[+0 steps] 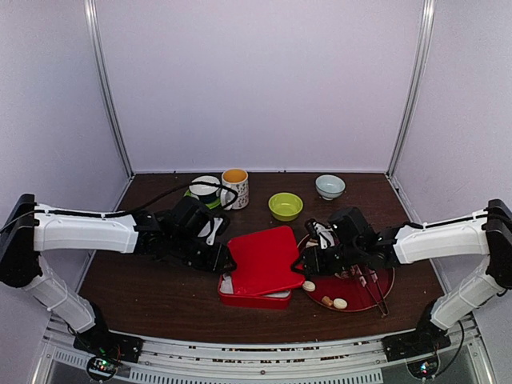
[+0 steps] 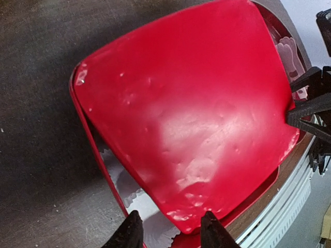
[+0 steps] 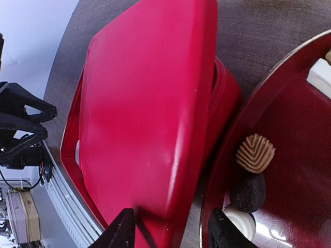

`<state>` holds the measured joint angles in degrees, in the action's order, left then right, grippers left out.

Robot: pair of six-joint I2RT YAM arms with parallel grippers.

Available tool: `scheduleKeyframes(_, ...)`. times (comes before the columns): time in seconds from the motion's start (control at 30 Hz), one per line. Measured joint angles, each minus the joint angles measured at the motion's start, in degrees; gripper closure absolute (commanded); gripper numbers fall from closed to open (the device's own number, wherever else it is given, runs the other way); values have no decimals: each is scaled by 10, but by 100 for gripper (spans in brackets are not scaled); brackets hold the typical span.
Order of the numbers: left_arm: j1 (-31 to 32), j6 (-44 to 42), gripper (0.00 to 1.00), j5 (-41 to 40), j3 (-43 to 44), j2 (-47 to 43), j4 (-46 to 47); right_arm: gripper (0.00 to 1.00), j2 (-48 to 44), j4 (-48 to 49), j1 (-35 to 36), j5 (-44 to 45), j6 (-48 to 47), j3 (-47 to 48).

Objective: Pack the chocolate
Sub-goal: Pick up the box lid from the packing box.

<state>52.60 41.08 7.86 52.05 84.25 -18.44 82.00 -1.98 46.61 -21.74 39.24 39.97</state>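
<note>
Lilac walls [image 1: 256, 80] surround the dark table [image 1: 144, 296] bearing chocolate [image 1: 340, 303].

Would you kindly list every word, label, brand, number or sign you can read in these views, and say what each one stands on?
No text can be read in any view.
The red lid and the red plate are plain.
The mug bears a dark pattern, too small to tell whether it includes lettering.
</note>
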Motion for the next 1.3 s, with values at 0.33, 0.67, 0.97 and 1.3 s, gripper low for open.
scheduleKeyframes(0.33, 7, 17, 63, 27, 11, 53, 32, 81, -6, 106, 0, -85, 49, -33)
scheduleKeyframes(0.67, 50, -16, 59, -20, 4, -60, 80, 94, -19, 200, 0, -141, 117, -49)
scheduleKeyframes(0.97, 117, -103, 17, -163, 36, -127, 42, 94, -79, 166, 0, -129, 142, -22)
scheduleKeyframes(1.3, 269, -278, 2, -404, 127, -92, 9, 98, -132, 223, 0, -58, 272, -5)
